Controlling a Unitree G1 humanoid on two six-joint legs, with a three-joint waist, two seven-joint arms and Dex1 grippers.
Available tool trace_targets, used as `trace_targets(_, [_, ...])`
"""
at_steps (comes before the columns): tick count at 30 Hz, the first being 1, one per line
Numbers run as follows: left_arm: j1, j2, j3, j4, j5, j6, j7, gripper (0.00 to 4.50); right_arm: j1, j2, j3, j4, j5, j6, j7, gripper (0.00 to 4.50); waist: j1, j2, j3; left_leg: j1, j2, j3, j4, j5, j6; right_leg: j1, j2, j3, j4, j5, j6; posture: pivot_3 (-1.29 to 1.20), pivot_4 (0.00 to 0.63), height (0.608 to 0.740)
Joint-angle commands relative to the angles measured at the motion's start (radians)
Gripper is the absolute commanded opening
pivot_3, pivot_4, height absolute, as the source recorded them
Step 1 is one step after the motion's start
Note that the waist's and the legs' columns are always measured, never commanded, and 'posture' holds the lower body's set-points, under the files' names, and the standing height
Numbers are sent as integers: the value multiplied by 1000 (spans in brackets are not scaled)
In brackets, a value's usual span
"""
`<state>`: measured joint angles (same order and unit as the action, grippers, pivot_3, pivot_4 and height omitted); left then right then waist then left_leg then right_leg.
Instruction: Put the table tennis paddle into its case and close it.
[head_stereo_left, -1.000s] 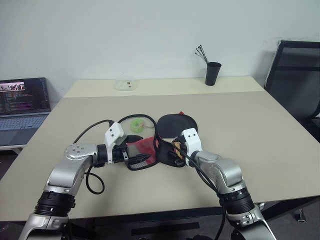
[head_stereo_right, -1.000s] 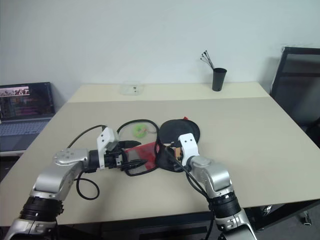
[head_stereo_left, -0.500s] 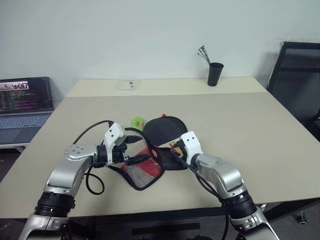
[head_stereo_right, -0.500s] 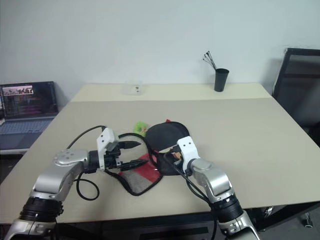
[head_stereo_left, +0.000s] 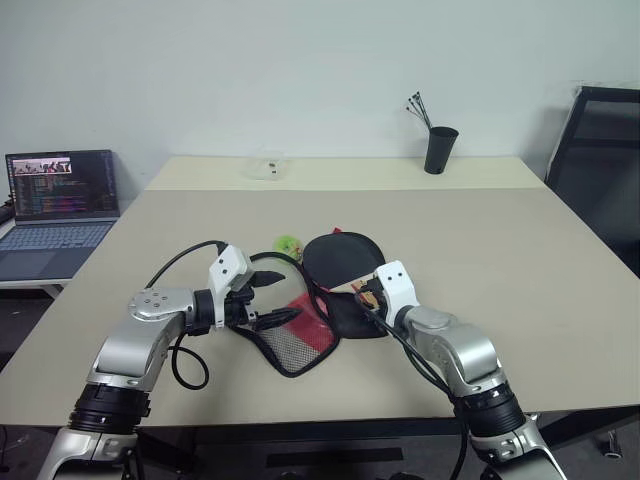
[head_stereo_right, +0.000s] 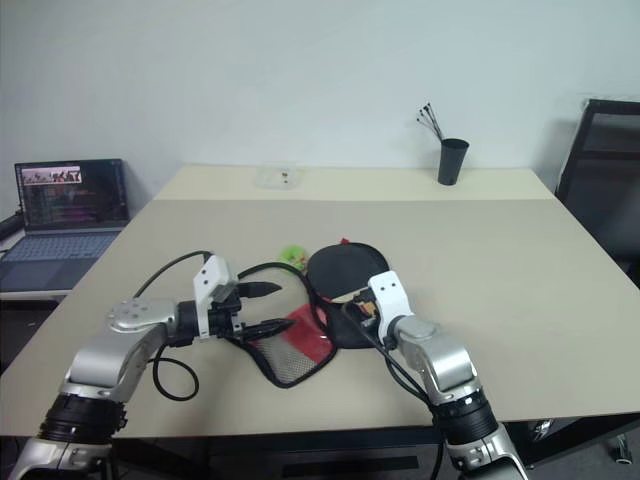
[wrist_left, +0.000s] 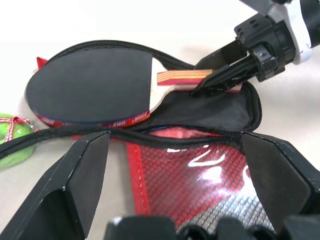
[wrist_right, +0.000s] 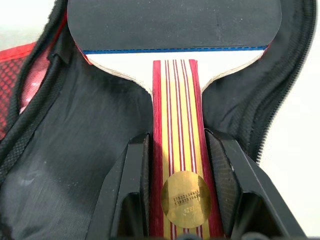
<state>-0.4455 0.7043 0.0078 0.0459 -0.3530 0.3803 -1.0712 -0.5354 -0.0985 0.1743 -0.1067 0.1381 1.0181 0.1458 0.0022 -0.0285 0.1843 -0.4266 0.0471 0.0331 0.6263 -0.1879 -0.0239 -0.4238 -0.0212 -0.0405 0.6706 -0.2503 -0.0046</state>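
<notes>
We see the table tennis paddle (head_stereo_left: 343, 258) lying on the lower half of the unzipped case (head_stereo_left: 352, 312) near the middle of the beige table (head_stereo_left: 520, 260), its black rubber face up and its handle pointing toward us. Our right gripper (wrist_right: 176, 192) is pinching the striped wooden handle, one black finger (wrist_right: 134, 185) pressed to each side, with a round gold sticker between them. In the left wrist view the same gripper (wrist_left: 220, 80) clamps the handle from the side, and the round head rests within the zipper border of the case.

The case's upper flap (head_stereo_left: 296, 335), red with black mesh and a white logo, is folded open to the left and lies flat beside the paddle. Our left gripper (head_stereo_left: 268, 300) hovers just at that flap's left edge with its two fingers (wrist_left: 80, 175) spread wide; we cannot tell whether they touch the fabric.

A small green object (head_stereo_left: 288, 244) sits just beyond the paddle's head on the left. Farther back stand a black cup (head_stereo_left: 439, 150) holding thin sticks and a clear plastic container (head_stereo_left: 266, 168). An open laptop (head_stereo_left: 60, 205) is on a side surface to our left, and a black chair (head_stereo_left: 600, 160) stands to the right.
</notes>
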Motion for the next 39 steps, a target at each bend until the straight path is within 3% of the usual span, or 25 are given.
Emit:
trace_targets(1, [-18,6,27,-27,-10,-19,4,4500,8,14,-42,-69,-9,34,-37,1310,-2,0,0,0,0,0,0,0,0,0,0,0,0,0,0,0,150,740])
trace_targets(12, [-17,5,26,-25,-8,-22,5,4500,21,45,-25,-52,-6,43,-46,1310,-4,0,0,0,0,0,-1,0,0,0,1,0,-1,0,0,0,150,740])
trace_targets(21, [7,15,41,-32,-12,-22,17,4500,8,51,-28,-136,33,105,-5,4309,-4,0,0,0,0,0,-1,0,0,0,1,0,-1,0,0,0,150,740])
trace_targets(22, [15,17,46,-37,-15,-18,19,4500,5,50,-31,-158,51,126,14,4468,-5,0,0,0,1,0,-1,0,0,0,1,0,-1,0,0,0,150,740])
trace_targets(33, [243,109,226,-86,-58,14,37,4500,15,-163,-145,-439,260,175,263,4468,-9,0,0,0,2,-1,-3,-1,0,0,0,0,-5,0,0,0,150,740])
trace_targets(36, [345,133,265,-109,-60,-1,21,3879,22,-254,-183,-471,322,148,353,4500,-8,0,0,0,2,-1,-3,-2,-1,0,-1,0,-7,0,0,0,150,740])
trace_targets(39, [420,160,269,-87,-29,-48,-3,2792,31,-314,-204,-474,358,83,419,4500,-7,0,0,0,3,-1,-3,-2,-1,0,-2,0,-7,0,-1,0,150,740])
